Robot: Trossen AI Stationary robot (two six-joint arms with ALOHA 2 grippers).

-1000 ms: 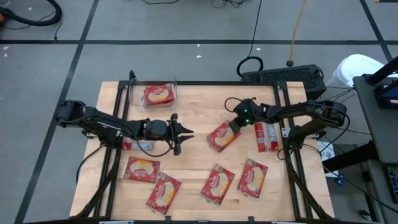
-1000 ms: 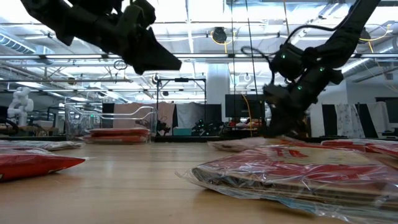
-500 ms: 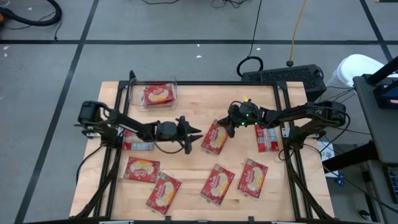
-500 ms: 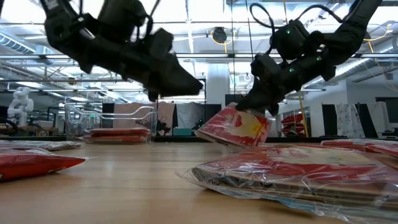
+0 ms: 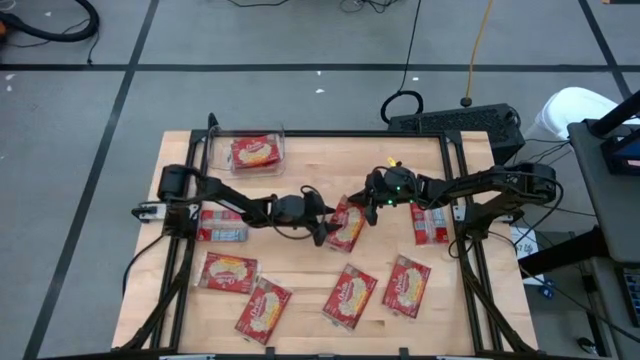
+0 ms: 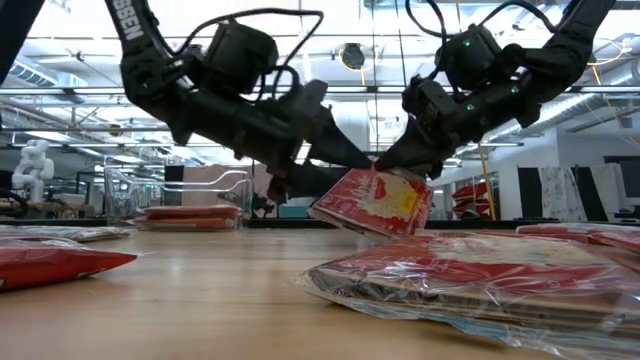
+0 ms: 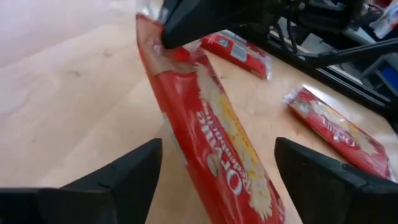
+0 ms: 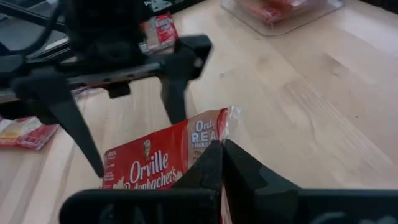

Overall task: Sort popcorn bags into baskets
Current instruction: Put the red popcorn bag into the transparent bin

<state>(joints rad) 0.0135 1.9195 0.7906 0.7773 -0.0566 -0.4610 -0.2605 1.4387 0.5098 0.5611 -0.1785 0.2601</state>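
Well away from the bin (image 5: pixel 255 151), the right gripper (image 5: pixel 366 203) pinches a bag (image 5: pixel 346 225) by its edge, tilted clear of the table, apparently for handover to the wide-open left gripper (image 5: pixel 325 222) straddling it.

the popcorn bags (image 5: pixel 228 272) are red with a yellow-cream popcorn picture and pale edges, and the lifted bag (image 8: pixel 163 163) carries white lettering on its red face. one packet near the desk's left edge (image 5: pixel 222 232) shows a grey-blue side. the basket (image 5: pixel 255 152) is clear plastic, the desk (image 5: pixel 320 165) pale wood grain with a black frame, both arms (image 5: pixel 220 195) dark.
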